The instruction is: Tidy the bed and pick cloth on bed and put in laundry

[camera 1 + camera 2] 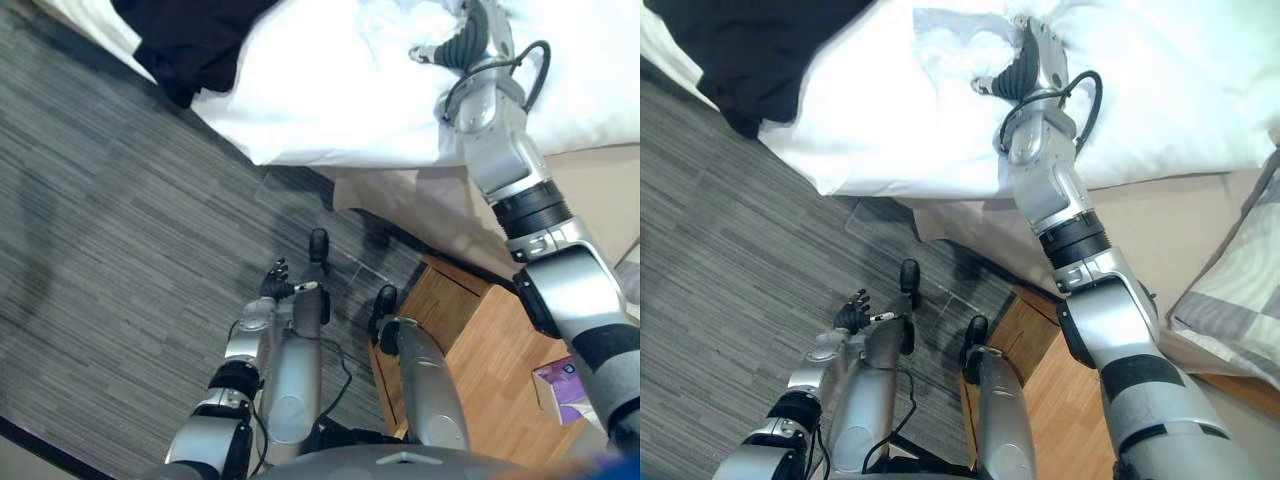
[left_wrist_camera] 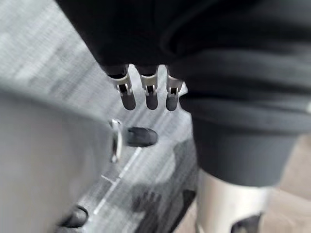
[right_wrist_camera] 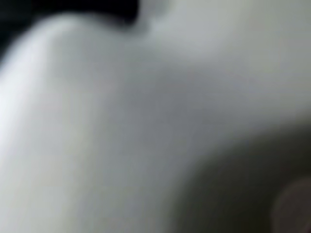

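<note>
A black cloth (image 1: 190, 40) lies on the bed's far left corner, partly over the white duvet (image 1: 330, 90), with one end hanging toward the floor. My right hand (image 1: 1025, 62) rests on the rumpled duvet well to the right of the black cloth, its dark ribbed cover up and its thumb pointing left. In the right wrist view white duvet (image 3: 121, 121) sits very close. My left hand (image 1: 277, 280) hangs low over the grey carpet, away from the bed, fingers (image 2: 151, 94) relaxed and holding nothing.
The bed's beige side (image 1: 440, 210) drops under the duvet edge. A wooden bedside table (image 1: 500, 350) stands at the lower right with a purple box (image 1: 562, 385) on it. A grey checked pillow (image 1: 1230, 290) lies at the right. Grey striped carpet (image 1: 100, 250) covers the left.
</note>
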Motion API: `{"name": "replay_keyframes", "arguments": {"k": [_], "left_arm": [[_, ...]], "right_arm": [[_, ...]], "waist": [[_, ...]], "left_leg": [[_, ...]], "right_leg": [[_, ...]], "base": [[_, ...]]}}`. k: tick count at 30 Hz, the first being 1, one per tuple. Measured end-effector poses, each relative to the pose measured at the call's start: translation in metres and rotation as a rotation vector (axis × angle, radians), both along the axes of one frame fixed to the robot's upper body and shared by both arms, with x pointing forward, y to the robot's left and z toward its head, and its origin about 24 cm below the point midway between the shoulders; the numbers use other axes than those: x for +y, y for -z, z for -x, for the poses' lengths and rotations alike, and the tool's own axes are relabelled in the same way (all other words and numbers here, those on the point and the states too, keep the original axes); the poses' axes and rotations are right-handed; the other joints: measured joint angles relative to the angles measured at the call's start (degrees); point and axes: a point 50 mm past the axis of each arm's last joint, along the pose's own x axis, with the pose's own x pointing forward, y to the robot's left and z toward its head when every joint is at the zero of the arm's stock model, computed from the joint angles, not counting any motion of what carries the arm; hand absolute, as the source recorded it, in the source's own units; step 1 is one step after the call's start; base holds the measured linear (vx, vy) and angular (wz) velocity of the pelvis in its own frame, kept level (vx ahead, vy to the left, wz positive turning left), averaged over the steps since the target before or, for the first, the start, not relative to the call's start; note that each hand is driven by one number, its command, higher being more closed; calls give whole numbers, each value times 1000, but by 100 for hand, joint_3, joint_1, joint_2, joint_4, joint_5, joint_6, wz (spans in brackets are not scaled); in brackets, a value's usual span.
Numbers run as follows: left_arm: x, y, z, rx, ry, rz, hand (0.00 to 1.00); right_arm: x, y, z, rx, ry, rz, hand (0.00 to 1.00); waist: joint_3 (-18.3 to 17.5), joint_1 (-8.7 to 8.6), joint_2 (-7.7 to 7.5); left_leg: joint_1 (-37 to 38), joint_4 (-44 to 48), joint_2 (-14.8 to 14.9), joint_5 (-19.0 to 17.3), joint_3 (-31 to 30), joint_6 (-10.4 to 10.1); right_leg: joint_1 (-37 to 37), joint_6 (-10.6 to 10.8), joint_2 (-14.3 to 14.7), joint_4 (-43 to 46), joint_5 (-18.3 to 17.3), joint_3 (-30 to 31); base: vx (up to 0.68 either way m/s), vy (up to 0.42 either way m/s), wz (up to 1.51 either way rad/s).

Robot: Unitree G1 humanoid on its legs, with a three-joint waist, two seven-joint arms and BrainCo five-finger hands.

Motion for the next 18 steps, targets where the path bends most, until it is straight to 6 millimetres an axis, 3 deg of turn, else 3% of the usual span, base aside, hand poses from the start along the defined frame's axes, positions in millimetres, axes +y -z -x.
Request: {"name": "replay_keyframes", "arguments": {"k": [6,13,15,16,18], "left_arm": [[-7,0,-1,3,9,25,0],[-13,8,5,49,29,-17,0],[-15,16,11,89,51,-36,0],[-18,23,19,115,65,-41,0],[-20,26,23,127,78,-52,0]], "right_arm": [[5,21,1,-15,-69,-157,100],[-4,63,12,-40,-99,-451,100],[-3,74,19,-50,-106,-525,100],[0,90,24,-29,-114,-576,100],[-2,101,28,-20,-111,-597,100]], "waist": [[-56,-106,-83],[-113,-152,-94],[-113,-220,-94],[-115,-313,-97],[-117,-324,-93]], "left_leg": [[153,65,30,-60,138,-7],[752,-262,15,-6,452,9],[995,-480,-41,70,557,33],[1250,-640,-97,109,645,50],[1401,-721,-128,112,705,53]], "right_leg": [[109,9,7,-5,5,161],[390,39,-13,-25,20,491],[484,67,-29,-43,34,618],[649,85,-88,-74,33,632],[747,121,-107,-95,17,707]], "base": [[34,-25,-10],[0,-31,-19],[20,-24,-24],[47,-6,-18],[44,3,-14]]}}
